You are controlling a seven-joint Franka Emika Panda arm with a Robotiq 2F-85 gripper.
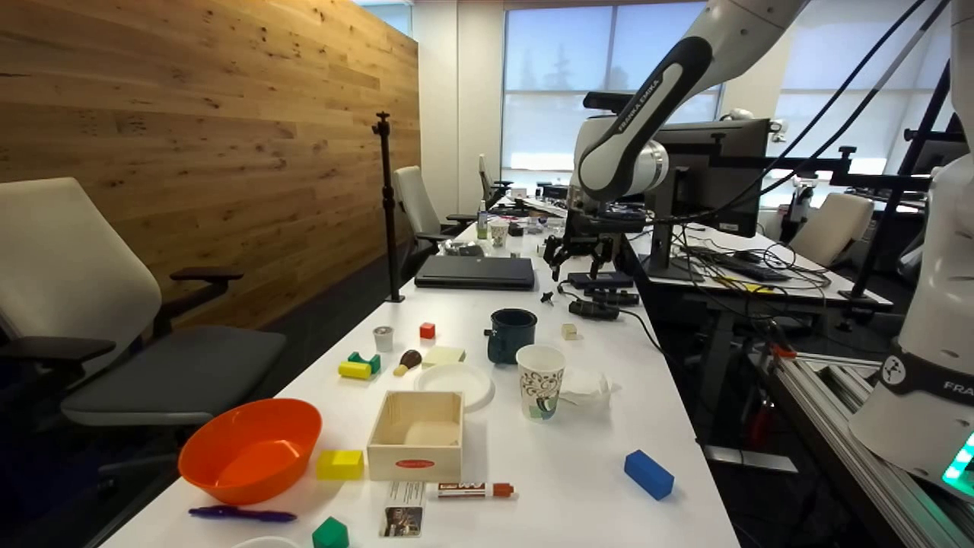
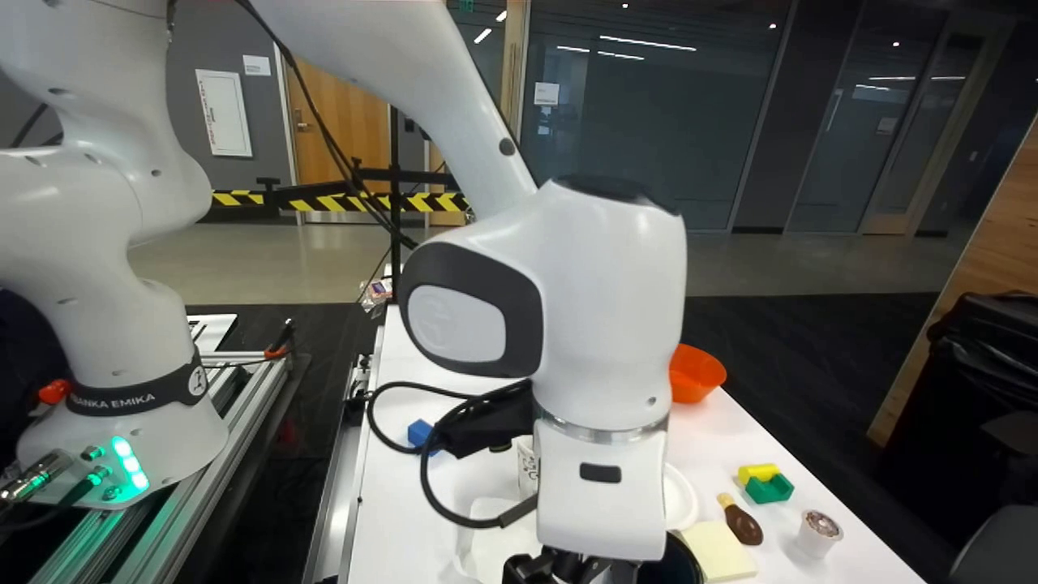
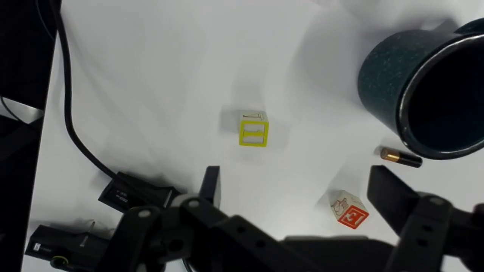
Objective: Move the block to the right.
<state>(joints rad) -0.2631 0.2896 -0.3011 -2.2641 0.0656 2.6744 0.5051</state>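
Apparently at the approach step, ahead of any grasp and well short of the carry to the right. Hard to settle the intended block from the sentence alone: most likely the yellow-framed letter block point(image 3: 253, 130), on the table point(image 3: 159, 75) near the dark mug point(image 3: 391, 75) in the wrist view; possibly the red-lettered block point(image 3: 349, 210), lower in the same view, or the blue block point(image 1: 649, 475) by the table's edge in an exterior view. For the next move, centre the claw point(image 3: 295, 185) over the chosen block, line up with two opposite faces, descend, and pinch before carrying. If going for the yellow-framed one, keep clear of the mug on one side and the black cable point(image 3: 67, 83) on the other; if for the red-lettered one, mind the battery point(image 3: 401, 156) near the mug. As for the claw itself: spread wide, with a broad gap between the fingers point(image 3: 385, 192), holding nothing and, as far as visible, touching nothing; aloft over the table in an exterior view point(image 1: 472, 316), and largely out of frame below the arm point(image 2: 604, 324) in an exterior view.
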